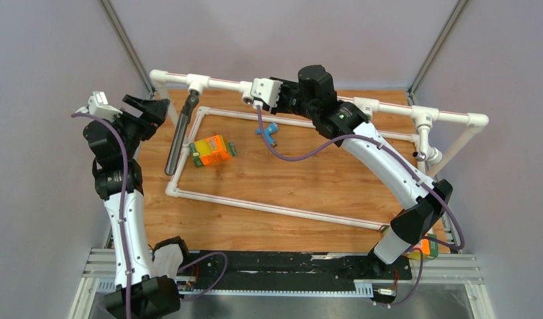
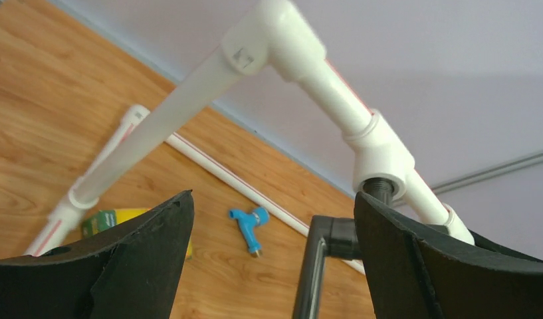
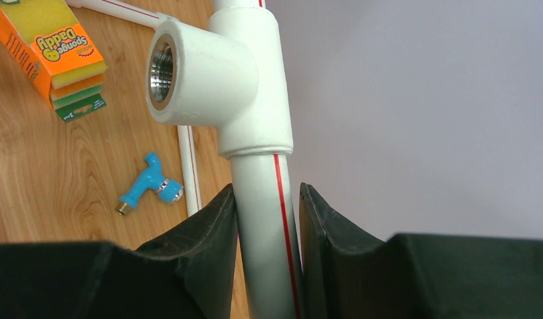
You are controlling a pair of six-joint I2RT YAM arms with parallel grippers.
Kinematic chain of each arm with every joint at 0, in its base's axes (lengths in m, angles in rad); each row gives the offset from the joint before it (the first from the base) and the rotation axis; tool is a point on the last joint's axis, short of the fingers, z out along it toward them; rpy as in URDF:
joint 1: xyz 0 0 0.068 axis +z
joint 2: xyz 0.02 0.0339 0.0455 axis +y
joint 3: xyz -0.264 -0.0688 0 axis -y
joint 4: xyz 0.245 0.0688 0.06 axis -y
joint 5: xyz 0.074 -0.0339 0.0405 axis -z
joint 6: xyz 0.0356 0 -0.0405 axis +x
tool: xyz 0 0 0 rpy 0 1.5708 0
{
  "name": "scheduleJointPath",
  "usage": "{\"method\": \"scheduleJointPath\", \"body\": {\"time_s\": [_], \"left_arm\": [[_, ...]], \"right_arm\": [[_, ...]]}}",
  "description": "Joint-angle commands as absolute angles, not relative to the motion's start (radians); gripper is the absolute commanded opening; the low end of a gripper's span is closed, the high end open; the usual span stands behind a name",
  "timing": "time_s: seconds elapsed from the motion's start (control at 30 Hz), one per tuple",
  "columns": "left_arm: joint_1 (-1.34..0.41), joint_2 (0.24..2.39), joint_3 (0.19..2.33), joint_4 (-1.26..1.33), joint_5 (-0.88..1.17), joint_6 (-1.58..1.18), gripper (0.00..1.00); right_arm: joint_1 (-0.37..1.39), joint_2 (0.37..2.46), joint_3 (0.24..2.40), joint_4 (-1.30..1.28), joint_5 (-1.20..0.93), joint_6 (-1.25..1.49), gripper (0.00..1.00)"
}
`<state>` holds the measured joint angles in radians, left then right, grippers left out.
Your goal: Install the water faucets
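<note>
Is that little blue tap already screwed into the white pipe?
No, the blue faucet lies loose on the wooden table, while the tee socket stands empty.

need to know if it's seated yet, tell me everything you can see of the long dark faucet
The long dark faucet is a dark-brown L-shaped tube, metal by its look. Its short threaded end enters a tee socket of the white pipe frame, with some thread showing below the socket. The long leg hangs down at a slant. The open left claw is short of it; there is a gap between them.
</note>
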<state>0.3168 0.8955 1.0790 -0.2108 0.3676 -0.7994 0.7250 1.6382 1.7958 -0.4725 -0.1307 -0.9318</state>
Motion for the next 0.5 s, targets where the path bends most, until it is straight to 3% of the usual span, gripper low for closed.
{"method": "scheduleJointPath", "body": {"time_s": [0.0, 0.23, 0.47], "left_arm": [[0.394, 0.879, 1.002, 0.037, 0.721, -0.991, 0.95], [0.420, 0.888, 0.972, 0.022, 0.876, -0.947, 0.88], [0.422, 0.920, 1.035, -0.284, 0.868, -0.723, 0.78]], "right_arm": [[0.772, 1.690, 1.743, -0.552, -0.225, -0.816, 0.00], [0.772, 1.695, 1.736, -0.549, -0.232, -0.815, 0.00], [0.772, 1.693, 1.738, -0.549, -0.235, -0.813, 0.00]]}}
